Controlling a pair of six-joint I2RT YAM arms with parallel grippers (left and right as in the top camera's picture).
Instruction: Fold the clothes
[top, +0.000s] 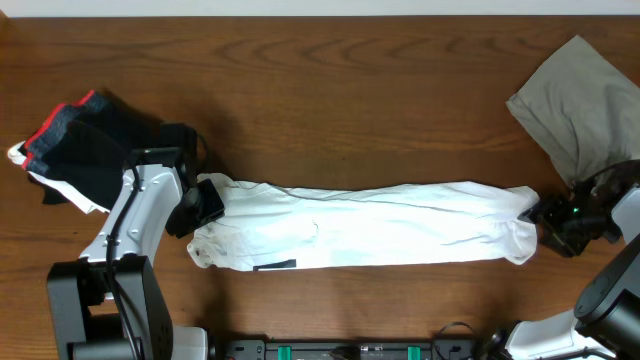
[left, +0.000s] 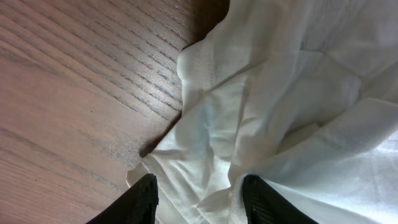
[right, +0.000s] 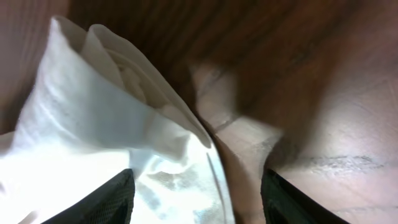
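White T-shirt bunched lengthwise across the desk, we see left jaws and right jaws parted at its ends

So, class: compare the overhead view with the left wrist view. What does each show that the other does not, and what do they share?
Only the overhead view shows the white T-shirt whole, lying as a long strip across the table, the grey garment at the far right, the black red-edged clothes at the left, and both arms. Only the left wrist view shows the shirt's stitched edge up close and how the left gripper stands: fingertips apart, cloth showing between them. Both show the white T-shirt and the wooden table.
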